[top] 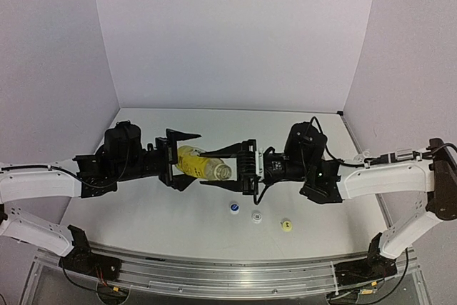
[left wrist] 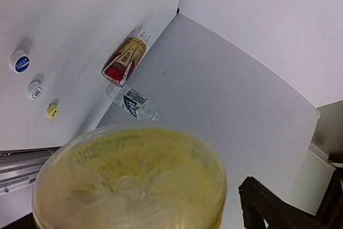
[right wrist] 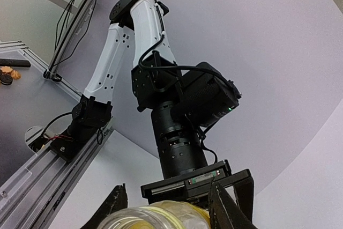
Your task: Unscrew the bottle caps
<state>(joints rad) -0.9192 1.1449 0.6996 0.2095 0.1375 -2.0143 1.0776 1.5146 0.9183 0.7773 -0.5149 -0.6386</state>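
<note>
While my left hand [top: 191, 156] stands wide, its fingers spread clear above and below the base of the yellow bottle [top: 200, 164], my right hand [top: 214, 168] has that bottle by the neck end, fingers narrowed against both sides. The bottle lies level in the air at the middle of the overhead view, between my two hands, with its open mouth pointing right toward my right wrist. From my left wrist the round yellow base [left wrist: 128, 181] fills the bottom of the frame, with one dark finger [left wrist: 268, 202] well off it at lower right. From my right wrist the clear rim of the mouth [right wrist: 155, 215] sits at the bottom edge, a finger [right wrist: 228, 205] close on each side. Three caps lie loose on the bench [top: 143, 219] right of centre, low in the overhead frame: a blue cap [top: 233, 208], a white cap [top: 256, 216] and a yellow cap [top: 286, 225], in a slanting row. In the left wrist view the amber bottle [left wrist: 124, 57] and the clear bottle [left wrist: 134, 103] lie on their sides near each other, upper left of centre.
</note>
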